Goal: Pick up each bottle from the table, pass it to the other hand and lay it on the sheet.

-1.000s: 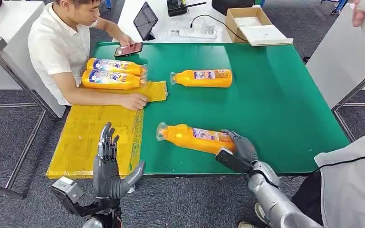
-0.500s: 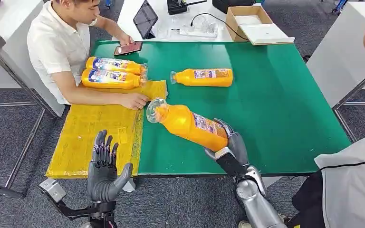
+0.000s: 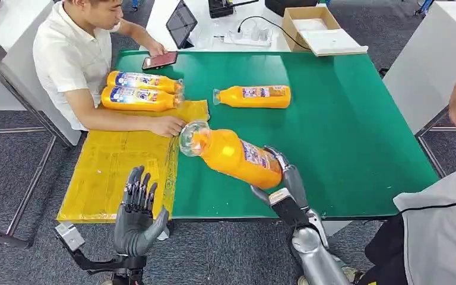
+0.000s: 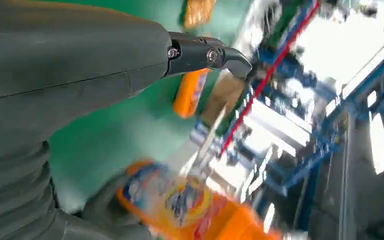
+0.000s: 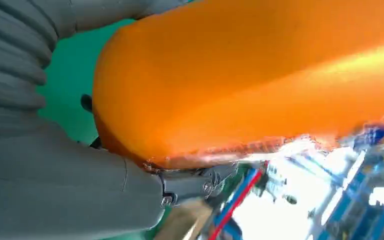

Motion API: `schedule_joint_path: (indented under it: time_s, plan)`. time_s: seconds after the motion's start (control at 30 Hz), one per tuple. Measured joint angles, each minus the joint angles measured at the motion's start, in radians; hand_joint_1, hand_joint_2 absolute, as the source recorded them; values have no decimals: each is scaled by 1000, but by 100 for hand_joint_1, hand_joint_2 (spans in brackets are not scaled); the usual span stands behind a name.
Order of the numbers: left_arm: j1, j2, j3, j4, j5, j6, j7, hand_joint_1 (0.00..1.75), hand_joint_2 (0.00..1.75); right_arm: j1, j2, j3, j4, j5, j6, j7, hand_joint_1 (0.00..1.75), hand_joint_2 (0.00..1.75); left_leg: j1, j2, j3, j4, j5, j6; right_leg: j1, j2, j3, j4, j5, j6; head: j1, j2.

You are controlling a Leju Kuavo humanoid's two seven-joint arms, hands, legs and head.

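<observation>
My right hand (image 3: 288,181) grips the base of an orange bottle (image 3: 231,154) and holds it tilted above the green table (image 3: 344,130), its clear cap pointing toward the yellow sheet (image 3: 119,166). The right wrist view is close on this orange bottle (image 5: 260,75). My left hand (image 3: 135,214) is raised with fingers spread, palm toward the bottle, below the sheet's near edge, holding nothing. A second orange bottle (image 3: 254,97) lies on the table farther back. Two more bottles (image 3: 139,90) lie on the sheet's far end. In the left wrist view the held bottle (image 4: 190,210) is blurred.
A seated person's hand (image 3: 167,126) rests on the sheet near the held bottle's cap. A phone (image 3: 160,60) is at the table's far edge, and a tablet (image 3: 181,25) and cardboard box (image 3: 317,29) lie beyond it. Another person stands at the right (image 3: 439,225).
My right hand has lifted the bottle off the table and swung it left toward the sheet. My left hand has shifted slightly down.
</observation>
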Motion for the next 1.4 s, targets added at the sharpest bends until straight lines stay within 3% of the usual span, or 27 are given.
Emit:
schedule_joint_path:
  time_s: [0.3, 0.67, 0.7, 0.73, 1.03, 1.07, 1.1, 1.13, 1.17, 1.2, 1.23, 1.27, 1.3, 1.4]
  plan:
    - [-41, 8, -64, 48, -65, -68, 12, 0, 175, -27, 78, 233, 129, 54, 48, -40, 175, 175, 1, 0, 0, 0, 0, 0, 0, 0, 0, 0, 0, 0, 0, 0]
    - [-70, 21, -88, 70, -138, -24, -18, 2, 175, -52, 108, 309, 212, 6, 67, -18, 175, 175, 0, 0, 0, 0, 0, 0, 0, 0, -1, 0, 0, 0, 0, 0]
    - [-71, 21, -89, 70, -143, -22, -20, 157, 175, -54, 111, 313, 219, 6, 67, -17, 175, 175, 0, 0, 0, 0, 0, 0, 0, 0, -1, 0, 0, 0, 0, 0]
    - [-71, 21, -90, 70, -151, -17, -21, 175, 175, -57, 112, 318, 226, 5, 67, -16, 175, 175, 0, 0, 0, 0, 0, 0, 0, 0, -1, 0, 0, 0, 0, 0]
    - [-75, 21, -92, 76, -161, 15, -18, 175, 175, -63, 117, 342, 249, -5, 69, -6, 171, 175, 0, 0, 0, 0, 0, 0, 0, 0, -1, 0, 0, 0, 0, 0]
    - [-76, 21, -92, 76, -160, 15, -18, 175, 175, -63, 117, 343, 250, -5, 69, -6, 138, 175, 0, 0, 0, 0, 0, 0, 0, 0, -1, 0, 0, 0, 0, 0]
    - [-77, 21, -92, 77, -160, 15, -17, 175, 175, -63, 117, 344, 251, -6, 69, -6, 45, 175, 0, 0, 0, 0, 0, 0, 0, 0, -1, 0, 0, 0, 0, 0]
    - [-77, 21, -90, 78, -159, 16, -17, 175, 175, -63, 117, 346, 251, -6, 69, -7, 37, 175, 0, 0, 0, 0, 0, 0, 0, 0, -1, 0, 0, 0, 0, 0]
    - [-78, 21, -90, 79, -158, 15, -16, 175, 175, -63, 117, 348, 253, -6, 69, -7, 63, 175, 0, 0, 0, 0, 0, 0, 0, 0, -1, 0, 0, 0, 0, 0]
    - [-79, 21, -89, 79, -153, 16, -15, 175, 175, -63, 117, 350, 254, -6, 70, -6, 164, 175, 0, 0, 0, 0, 0, 0, 0, 0, -1, 0, 0, 0, 0, 0]
    - [-80, 21, -87, 79, -150, 18, -14, 175, 175, -63, 117, 354, 255, -5, 71, -7, 154, 175, 0, 0, 0, 0, 0, 0, 0, 0, -1, 0, 0, 0, 0, 0]
    - [-80, 21, -86, 79, -149, 23, -12, 175, 175, -63, 117, 358, 257, -5, 71, -7, 84, 175, 0, 0, 0, 0, 0, 0, 0, 0, -1, 0, 0, 0, 0, 0]
    - [-80, 20, -86, 79, -150, 32, -10, 175, 175, -63, 117, 361, 259, -3, 70, -7, 0, 175, 0, 0, 0, 0, 0, 0, 0, 0, -1, 0, 0, 0, 0, 0]
    - [-82, 15, -86, 79, -182, 93, 22, 175, 175, -61, 117, 374, 268, 14, 57, -9, 0, 175, 0, 0, 0, 0, 0, 0, 0, 0, -1, 0, 0, 0, 0, 0]
